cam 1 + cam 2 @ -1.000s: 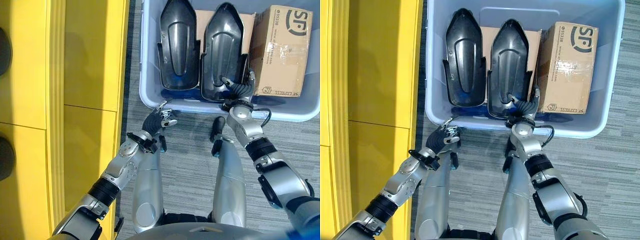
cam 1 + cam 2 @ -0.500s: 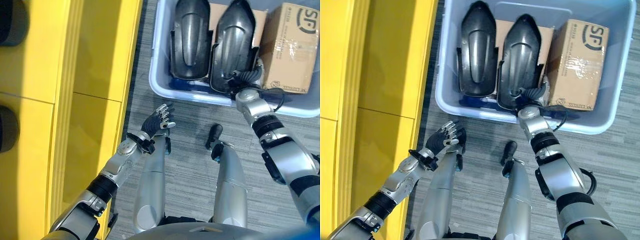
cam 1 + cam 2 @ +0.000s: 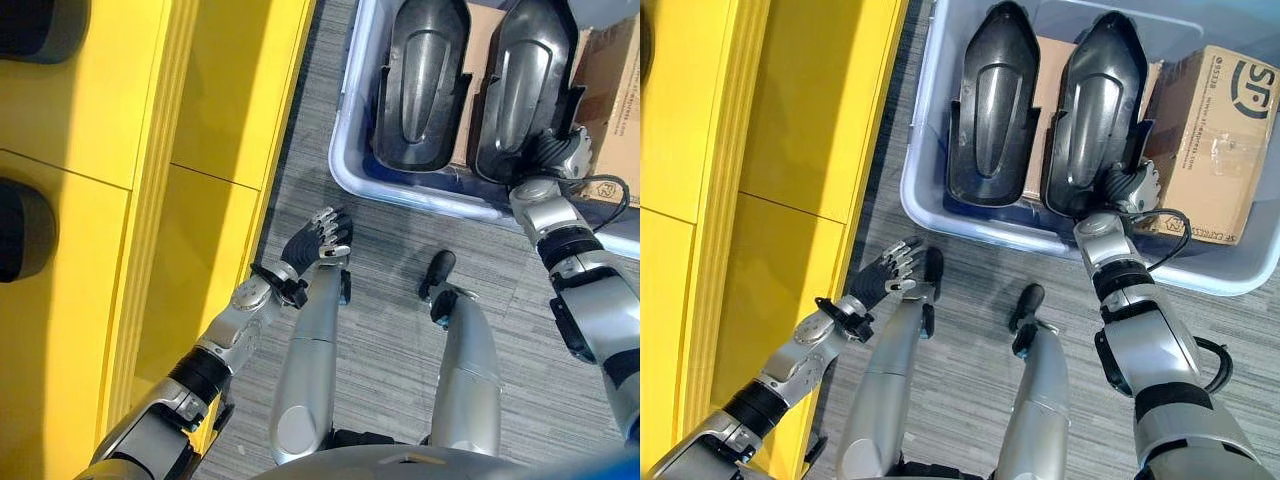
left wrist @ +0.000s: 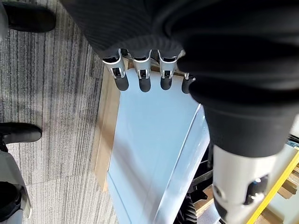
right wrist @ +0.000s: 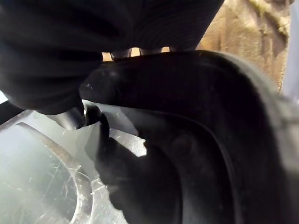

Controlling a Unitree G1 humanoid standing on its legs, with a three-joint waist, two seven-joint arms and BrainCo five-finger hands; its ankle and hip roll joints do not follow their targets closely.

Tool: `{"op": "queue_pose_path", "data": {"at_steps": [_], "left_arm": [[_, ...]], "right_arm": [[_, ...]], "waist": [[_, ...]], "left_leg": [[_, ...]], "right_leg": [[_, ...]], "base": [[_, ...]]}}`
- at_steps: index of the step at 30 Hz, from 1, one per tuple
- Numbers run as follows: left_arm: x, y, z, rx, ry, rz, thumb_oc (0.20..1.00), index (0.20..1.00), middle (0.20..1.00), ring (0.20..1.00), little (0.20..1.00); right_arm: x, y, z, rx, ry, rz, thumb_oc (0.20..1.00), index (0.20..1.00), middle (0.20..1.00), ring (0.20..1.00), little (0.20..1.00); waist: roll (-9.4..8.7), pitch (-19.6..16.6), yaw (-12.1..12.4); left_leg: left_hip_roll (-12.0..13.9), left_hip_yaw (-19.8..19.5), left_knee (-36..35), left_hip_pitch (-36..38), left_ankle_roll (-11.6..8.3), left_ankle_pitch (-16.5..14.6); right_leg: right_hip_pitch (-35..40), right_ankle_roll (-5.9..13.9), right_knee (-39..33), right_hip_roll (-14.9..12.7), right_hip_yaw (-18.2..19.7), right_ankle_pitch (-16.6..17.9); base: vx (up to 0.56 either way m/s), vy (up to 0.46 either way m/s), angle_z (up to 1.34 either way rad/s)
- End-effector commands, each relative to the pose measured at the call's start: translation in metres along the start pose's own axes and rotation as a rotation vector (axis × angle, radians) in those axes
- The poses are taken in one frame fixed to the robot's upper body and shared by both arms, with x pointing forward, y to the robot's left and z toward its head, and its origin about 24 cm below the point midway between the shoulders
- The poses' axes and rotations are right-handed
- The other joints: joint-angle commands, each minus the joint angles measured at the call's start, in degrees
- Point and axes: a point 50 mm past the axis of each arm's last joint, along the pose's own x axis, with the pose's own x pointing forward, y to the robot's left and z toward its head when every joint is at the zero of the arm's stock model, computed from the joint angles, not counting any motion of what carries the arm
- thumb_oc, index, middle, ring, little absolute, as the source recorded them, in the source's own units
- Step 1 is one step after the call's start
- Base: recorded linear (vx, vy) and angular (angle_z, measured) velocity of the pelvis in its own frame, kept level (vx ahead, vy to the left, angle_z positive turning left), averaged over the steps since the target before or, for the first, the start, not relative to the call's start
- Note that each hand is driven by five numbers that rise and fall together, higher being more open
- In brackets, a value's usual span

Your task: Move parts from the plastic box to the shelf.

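Shelf (image 3: 200, 110) is the biggest thing here, a yellow wall of panels on the left side of the plastic box (image 3: 1060, 242), with a strip of grey carpet (image 3: 390, 280) between them. The plastic box is pale blue and stands on this carpet. Inside the box, two black parts stand side by side: the left black part (image 3: 990, 110) is toward the shelf, and the right black part (image 3: 1095, 110) is in the middle of the box. A cardboard box (image 3: 1210, 140) fills the side of the plastic box far from the shelf.

My right hand (image 3: 1128, 182) is at the near end of the right black part, just inside the near wall of the plastic box. In the right wrist view my thumb presses on the inner side of the shell's edge and my fingertips show just over the rim, so I judge the hand pinches this edge.

My left hand (image 3: 318, 238) hangs above the carpet between the shelf and the plastic box, the fingers straight, holding nothing.

I think the part is a stiff moulded shell, smooth and a little glossy, so it can slip. It looks hollow and probably light, but long. A hold on one end can let it swing, so the raised side walls near the middle seem a safer place.
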Motion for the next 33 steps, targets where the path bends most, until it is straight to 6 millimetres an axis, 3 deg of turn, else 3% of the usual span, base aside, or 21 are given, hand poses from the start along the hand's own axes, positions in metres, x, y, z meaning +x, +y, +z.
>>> {"op": "queue_pose_path", "data": {"at_steps": [1,9,11,16,18,24,26,33], "left_arm": [[0.003,-0.014,0.010,-0.029,-0.083,-0.060,1.000,1.000,1.000,1.000,1.000],[0.002,-0.014,0.010,-0.032,-0.084,-0.056,1.000,1.000,1.000,1.000,1.000],[0.002,-0.014,0.009,-0.033,-0.082,-0.053,1.000,1.000,1.000,1.000,1.000],[-0.001,-0.009,0.007,-0.036,-0.080,-0.031,1.000,1.000,1.000,1.000,1.000],[-0.004,-0.007,0.006,-0.025,-0.078,-0.020,1.000,1.000,1.000,1.000,1.000],[-0.020,0.001,-0.002,-0.029,-0.078,0.052,1.000,1.000,1.000,1.000,1.000],[-0.024,0.005,-0.004,-0.036,-0.079,0.077,1.000,1.000,1.000,1.000,1.000],[-0.041,0.013,-0.019,-0.049,-0.037,0.112,1.000,1.000,1.000,1.000,1.000]], "right_arm": [[-0.023,0.006,-0.112,-0.289,0.353,0.167,0.200,0.200,0.200,0.200,0.200],[-0.016,0.000,-0.102,-0.280,0.268,0.108,0.200,0.200,0.200,0.200,0.200],[-0.014,0.000,-0.092,-0.244,0.183,0.052,0.200,0.200,0.200,0.200,0.200],[-0.013,-0.001,-0.044,-0.105,-0.155,-0.076,0.200,0.200,0.200,0.200,0.200],[-0.015,-0.002,-0.035,-0.052,-0.212,-0.088,0.200,0.200,0.200,0.200,0.200],[-0.035,-0.014,-0.013,0.150,-0.429,-0.183,0.200,0.200,0.200,0.200,0.200],[-0.042,-0.024,0.006,0.232,-0.520,-0.238,0.200,0.200,0.200,0.200,0.200],[-0.048,-0.048,0.034,0.367,-0.615,-0.262,0.200,0.200,0.200,0.200,0.200]], "waist": [[5.96,3.48,0.67],[6.16,3.48,0.49],[6.27,3.48,0.37],[5.97,3.48,-0.23],[5.51,3.48,-0.58],[3.19,3.48,-2.59],[2.58,3.48,-2.95],[1.77,3.48,-3.28]], "left_leg": [[-0.38,1.61,-2.14,-0.28,1.46,-1.02],[-0.40,1.83,-2.09,0.10,1.50,-1.11],[-0.36,1.99,-2.45,0.64,1.56,-1.05],[-0.16,2.68,-5.03,4.13,1.43,-0.57],[0.02,2.97,-6.25,5.60,1.26,-0.29],[1.57,5.03,-11.10,14.34,0.34,0.14],[2.36,6.30,-12.85,17.57,0.37,1.42],[2.78,8.13,-16.12,31.24,-0.39,0.34]], "right_leg": [[-2.07,2.23,2.42,0.70,-0.83,2.81],[-1.92,2.26,2.55,0.81,-0.48,2.80],[-1.52,2.31,2.30,0.94,-0.25,2.88],[1.73,2.86,-0.84,1.48,0.10,3.84],[3.12,3.11,-2.40,1.77,0.12,4.31],[11.18,4.23,-9.48,2.29,0.36,5.89],[14.10,4.13,-12.35,2.07,-0.28,7.64],[26.89,4.85,-16.39,0.19,-0.81,7.00]], "base": [[0.00,0.000,0.00],[0.00,0.000,0.00],[0.00,0.000,0.00],[0.00,-0.003,-0.01],[-0.03,-0.020,-0.08],[-0.02,-0.008,-0.21],[-0.04,-0.006,-0.28],[0.05,0.017,-0.20]]}}
